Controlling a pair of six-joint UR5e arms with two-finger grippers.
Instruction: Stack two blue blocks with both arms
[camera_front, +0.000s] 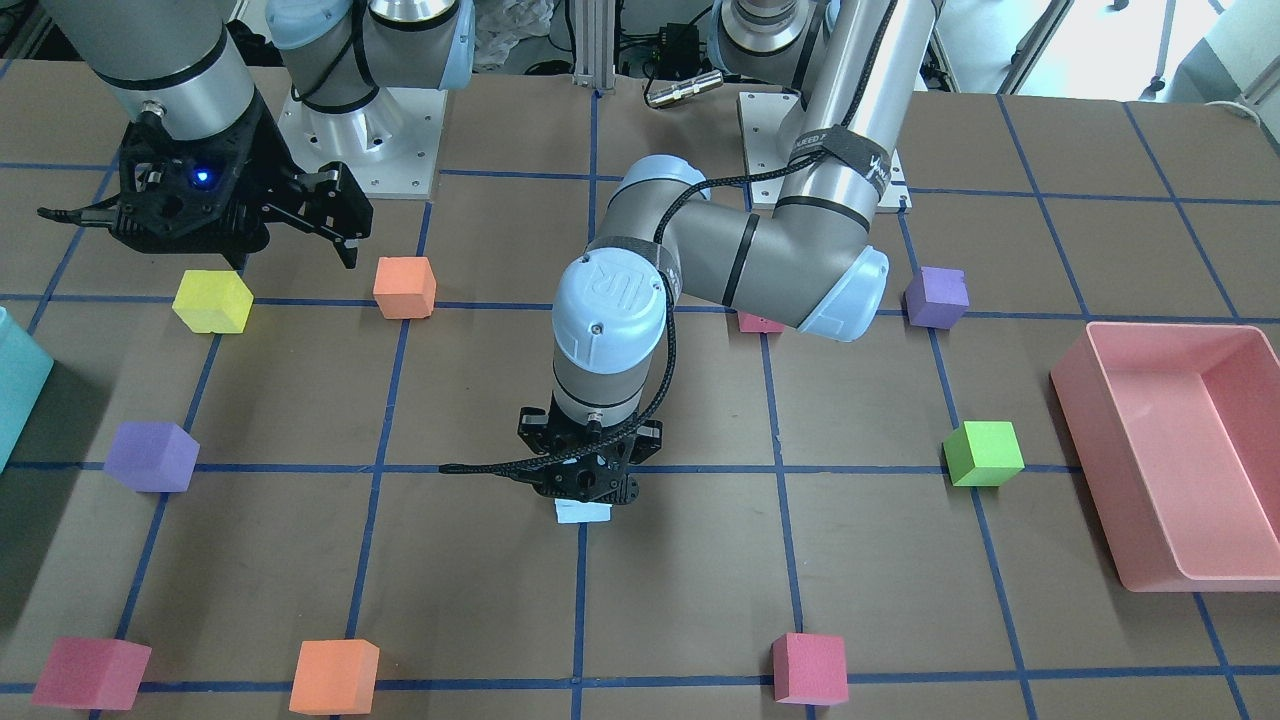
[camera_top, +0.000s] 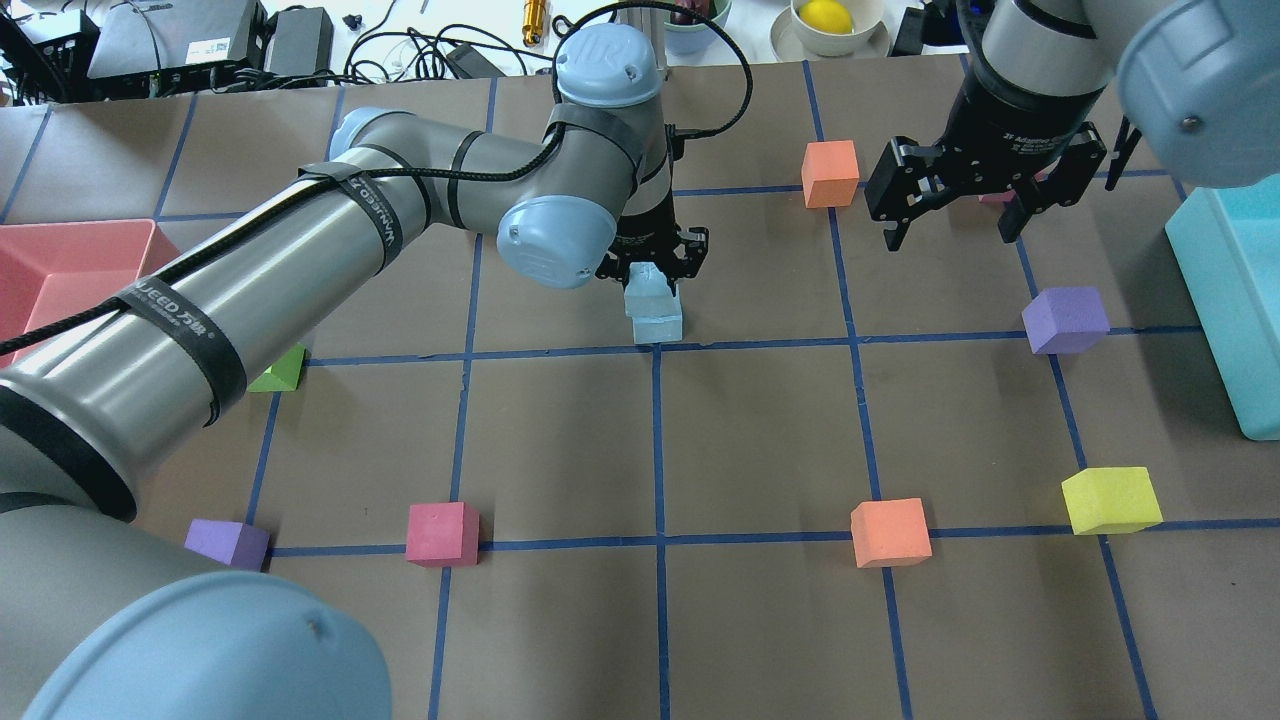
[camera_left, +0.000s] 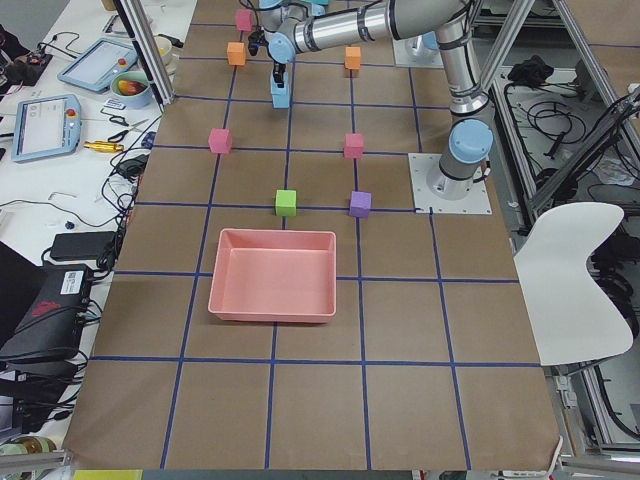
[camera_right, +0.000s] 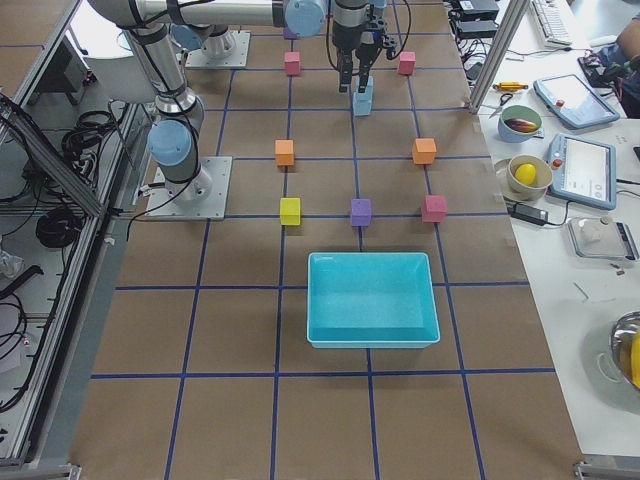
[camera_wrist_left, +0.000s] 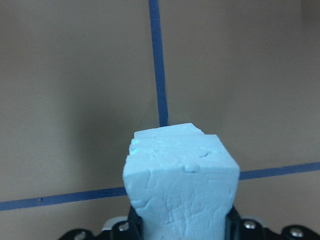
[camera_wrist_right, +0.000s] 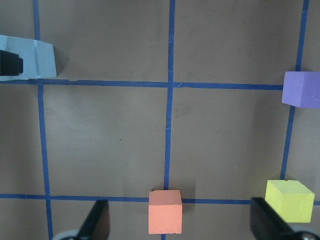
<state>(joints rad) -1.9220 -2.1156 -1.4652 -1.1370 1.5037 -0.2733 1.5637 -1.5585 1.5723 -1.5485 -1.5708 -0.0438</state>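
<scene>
At least three pale blue blocks stand near the table's middle, one on top of another. The lowest block (camera_top: 658, 324) rests on the table by a blue tape line. My left gripper (camera_top: 651, 268) points straight down and is shut on the top block (camera_top: 645, 285), which shows at the lower middle of the left wrist view (camera_wrist_left: 180, 190). In the front-facing view only a sliver of blue block (camera_front: 583, 513) shows under the left gripper (camera_front: 585, 490). My right gripper (camera_top: 947, 238) is open and empty, hovering well to the right of the stack.
An orange cube (camera_top: 830, 172) lies left of the right gripper and a purple cube (camera_top: 1065, 320) lies below it. A teal bin (camera_top: 1230, 300) stands at the right edge, a pink bin (camera_top: 60, 270) at the left. Yellow (camera_top: 1110, 500), orange (camera_top: 890, 532) and red (camera_top: 442, 533) cubes lie nearer.
</scene>
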